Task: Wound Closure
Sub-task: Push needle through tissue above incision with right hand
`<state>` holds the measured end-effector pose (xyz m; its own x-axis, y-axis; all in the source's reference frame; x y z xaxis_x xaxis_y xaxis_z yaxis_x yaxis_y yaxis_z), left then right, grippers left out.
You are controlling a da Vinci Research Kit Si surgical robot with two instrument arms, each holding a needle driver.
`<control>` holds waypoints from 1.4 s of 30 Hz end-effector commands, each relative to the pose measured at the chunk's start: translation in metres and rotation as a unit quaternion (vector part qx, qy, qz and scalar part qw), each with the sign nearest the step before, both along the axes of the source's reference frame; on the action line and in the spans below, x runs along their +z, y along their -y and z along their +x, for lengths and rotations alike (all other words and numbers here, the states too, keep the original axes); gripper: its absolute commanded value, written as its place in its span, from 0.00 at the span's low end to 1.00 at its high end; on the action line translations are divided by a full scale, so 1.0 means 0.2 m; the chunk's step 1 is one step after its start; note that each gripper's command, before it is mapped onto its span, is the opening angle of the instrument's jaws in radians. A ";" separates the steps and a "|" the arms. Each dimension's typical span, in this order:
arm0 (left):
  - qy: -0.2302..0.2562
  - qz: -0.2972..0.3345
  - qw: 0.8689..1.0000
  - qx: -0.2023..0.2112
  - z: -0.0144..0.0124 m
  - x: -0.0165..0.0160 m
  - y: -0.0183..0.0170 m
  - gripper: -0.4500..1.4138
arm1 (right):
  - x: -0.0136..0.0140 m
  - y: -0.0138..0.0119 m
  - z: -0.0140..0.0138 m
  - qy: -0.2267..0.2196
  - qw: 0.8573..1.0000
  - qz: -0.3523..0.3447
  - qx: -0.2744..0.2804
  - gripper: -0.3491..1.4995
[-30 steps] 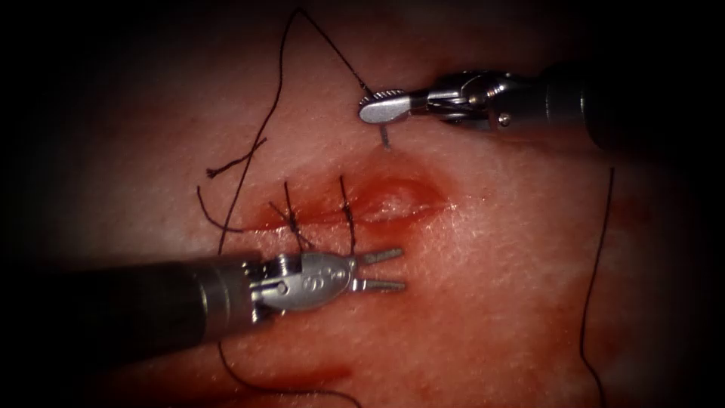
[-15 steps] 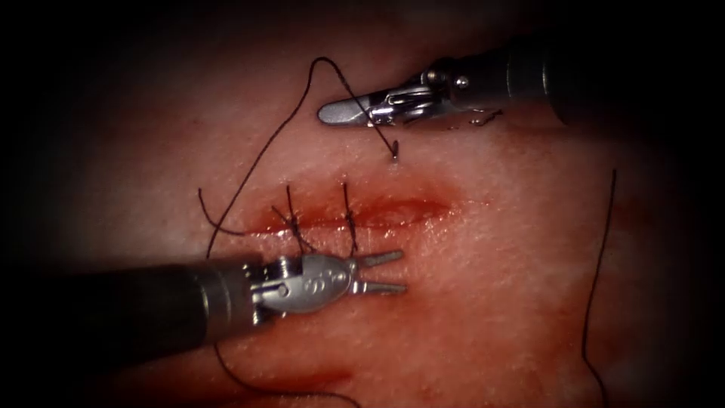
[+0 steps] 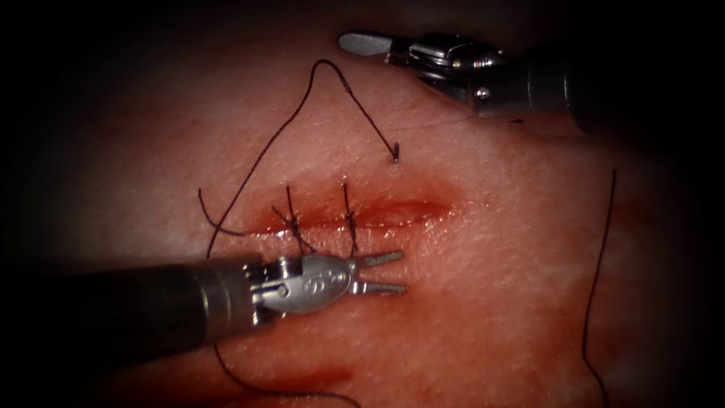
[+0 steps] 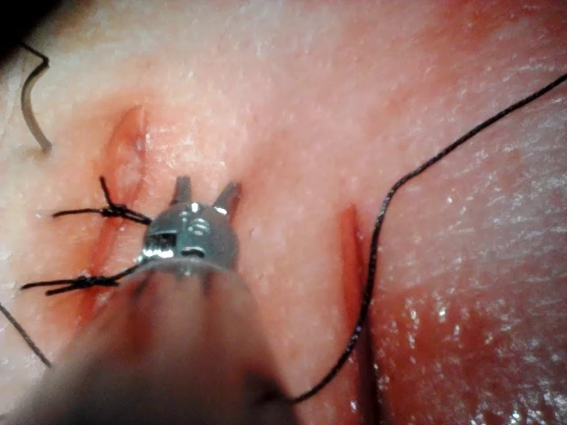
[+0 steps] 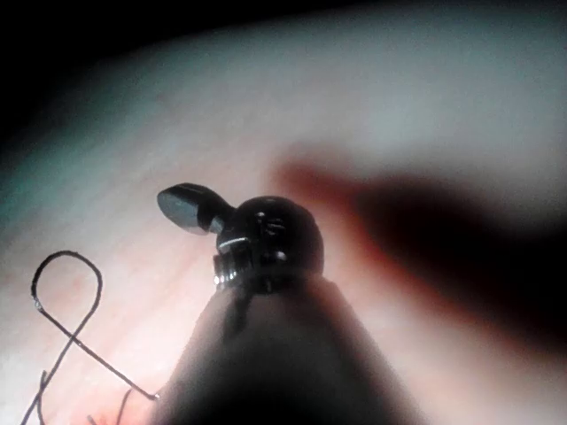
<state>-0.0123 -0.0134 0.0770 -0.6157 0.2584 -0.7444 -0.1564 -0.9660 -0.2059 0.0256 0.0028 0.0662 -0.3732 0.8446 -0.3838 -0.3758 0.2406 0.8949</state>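
Two tools: right tool (image 3: 362, 43), jaws together, has let go and lifted off the needle (image 3: 393, 156) lodged above the cut (image 3: 393, 210); left tool (image 3: 381, 272) gapes empty below.

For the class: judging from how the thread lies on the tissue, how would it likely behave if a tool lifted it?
The thread is probably floppy: it drapes in loose loops and bends over the tissue. Probably very light, being so thin. Possibly slippery, since it lies on wet, glistening tissue.

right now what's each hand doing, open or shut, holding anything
Left hand: open, holding nothing, just below the cut.
Right hand: shut, holding nothing; needle stuck in the tissue above the cut.
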 end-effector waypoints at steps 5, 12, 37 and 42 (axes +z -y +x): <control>0.000 0.000 1.000 0.000 -0.002 0.003 0.000 0.33 | 0.001 0.000 -0.019 0.070 0.989 -0.120 -0.040 0.78; 0.001 0.001 1.000 0.000 -0.003 0.003 0.000 0.33 | -0.008 0.016 -0.026 0.090 0.955 -0.252 -0.126 0.92; 0.002 0.001 1.000 0.002 -0.002 0.003 0.000 0.34 | -0.021 0.051 -0.005 0.227 0.820 -0.499 -0.167 0.92; 0.002 0.001 1.000 0.002 -0.002 0.003 0.000 0.34 | -0.020 0.050 -0.001 0.244 0.817 -0.496 -0.162 0.92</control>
